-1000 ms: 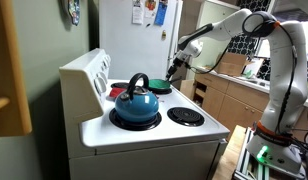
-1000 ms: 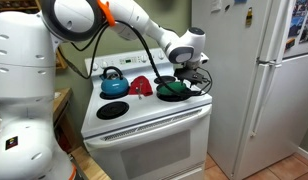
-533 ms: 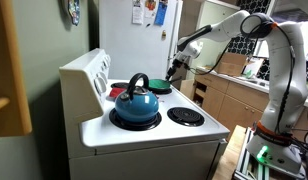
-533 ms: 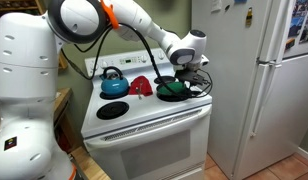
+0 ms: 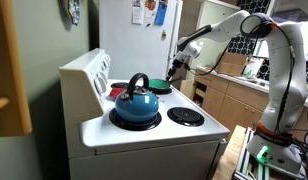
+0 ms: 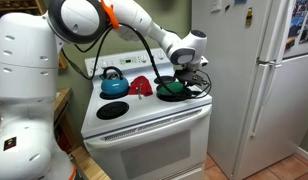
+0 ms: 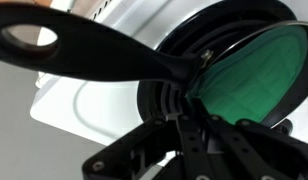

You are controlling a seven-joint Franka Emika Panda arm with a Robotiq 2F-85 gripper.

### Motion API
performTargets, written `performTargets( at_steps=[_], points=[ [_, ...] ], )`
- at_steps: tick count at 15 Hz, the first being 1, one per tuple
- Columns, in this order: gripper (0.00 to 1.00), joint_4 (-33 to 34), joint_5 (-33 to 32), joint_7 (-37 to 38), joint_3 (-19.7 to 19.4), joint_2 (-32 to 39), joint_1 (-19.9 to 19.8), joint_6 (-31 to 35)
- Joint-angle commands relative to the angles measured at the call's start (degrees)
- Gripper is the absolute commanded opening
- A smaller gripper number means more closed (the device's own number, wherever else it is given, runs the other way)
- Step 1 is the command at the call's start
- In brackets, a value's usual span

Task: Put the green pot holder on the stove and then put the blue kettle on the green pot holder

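Observation:
The green pot holder (image 7: pixel 256 68) is a flat round dark green pad lying inside a black pan (image 7: pixel 162 102) at the front right of the stove (image 5: pixel 154 132). In both exterior views it shows under the gripper, pot holder (image 5: pixel 159 86) and pot holder (image 6: pixel 172 89). My gripper (image 7: pixel 191 112) has its fingers drawn together at the pad's near edge, pinching it. From outside, the gripper (image 5: pixel 174 72) hangs low over the pan. The blue kettle (image 5: pixel 136 103) stands on a back burner, kettle (image 6: pixel 114 81), away from the gripper.
The pan's long black handle (image 7: pixel 84 50) crosses the wrist view. A flat red pad (image 6: pixel 141 86) lies between kettle and pan. A bare coil burner (image 5: pixel 185 116) is at the front. The white fridge (image 6: pixel 249 80) stands close beside the stove, and cabinets (image 5: pixel 229 100) lie behind.

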Motion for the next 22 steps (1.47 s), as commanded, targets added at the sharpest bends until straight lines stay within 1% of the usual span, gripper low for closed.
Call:
performTargets(
  at_steps=[1, 6, 8, 10, 13, 15, 22],
  points=[
    [0.00, 1.2, -1.0, 1.9, 0.6, 0.1, -1.1, -2.0],
    [0.01, 1.8, 2.5, -0.5, 1.9, -1.2, -1.9, -1.2],
    [0.01, 2.1, 6.3, -2.2, 3.2, -2.3, -2.5, -1.6],
    [0.01, 1.9, 11.8, -4.6, 4.4, -4.0, -2.6, -2.1],
    [0.01, 0.8, 19.3, -7.4, 4.7, -7.4, -1.8, -4.2],
    [0.01, -0.2, 22.6, -7.7, 3.8, -10.0, -0.9, -7.1],
    [0.01, -2.7, 26.6, -2.5, 0.2, -16.5, 0.8, -20.6]
  ],
)
